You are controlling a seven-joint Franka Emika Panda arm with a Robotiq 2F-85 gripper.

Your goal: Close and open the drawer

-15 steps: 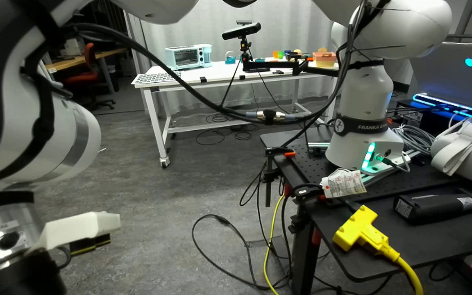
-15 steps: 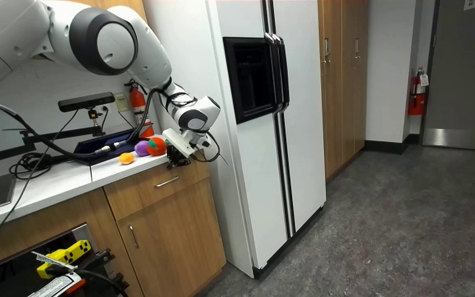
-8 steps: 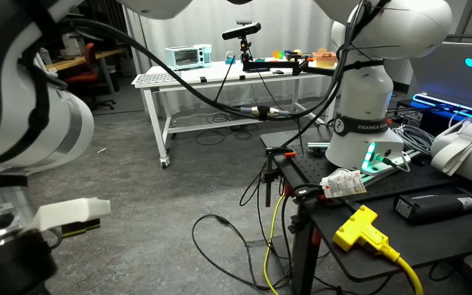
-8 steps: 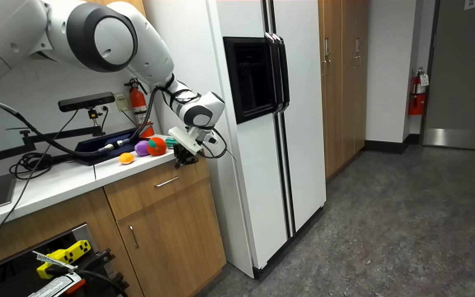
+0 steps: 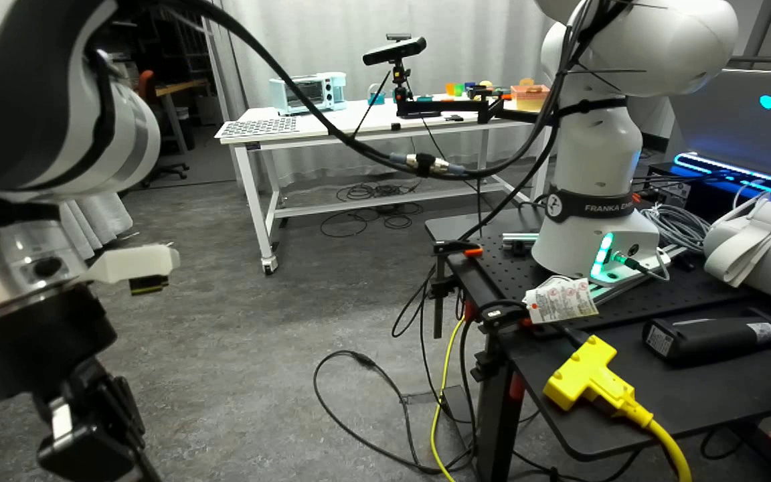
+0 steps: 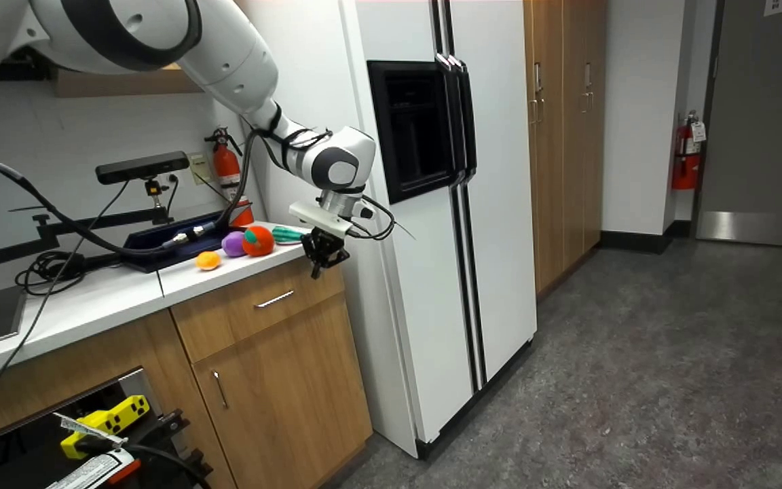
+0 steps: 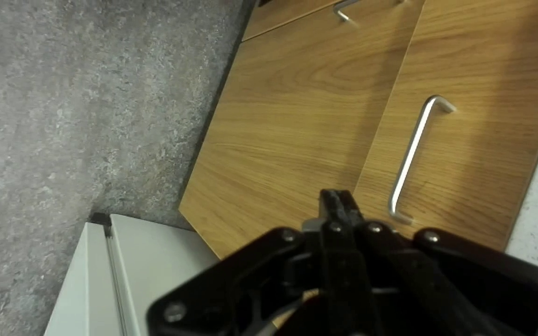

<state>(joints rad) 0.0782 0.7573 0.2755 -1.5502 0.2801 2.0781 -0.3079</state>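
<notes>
The drawer [image 6: 225, 322] is shut, its light wooden front flush under the counter edge. Its white inside is hidden. The front also shows in the wrist view [image 7: 470, 177], with a silver bar handle [image 7: 411, 156], which also shows in an exterior view [image 6: 274, 299]. My gripper [image 7: 337, 193] is shut, its fingers together with nothing between them. In the wrist view its tips lie left of the handle's lower end, apart from it. In an exterior view the gripper [image 6: 316, 273] points down in front of the drawer's right end, above the handle's height.
A white fridge [image 6: 499, 258] stands right beside the cabinet. A lower cabinet door [image 6: 289, 394] is below the drawer. On the white counter [image 6: 113, 295] sit an orange toy [image 6: 208, 260], a purple toy [image 6: 233, 244], a red toy [image 6: 259, 242] and a green toy [image 6: 287, 235].
The arm has moved right in an exterior view, and the hand has tilted so the gripper points more steeply down. More of the green toy shows. The drawer has not moved.
</notes>
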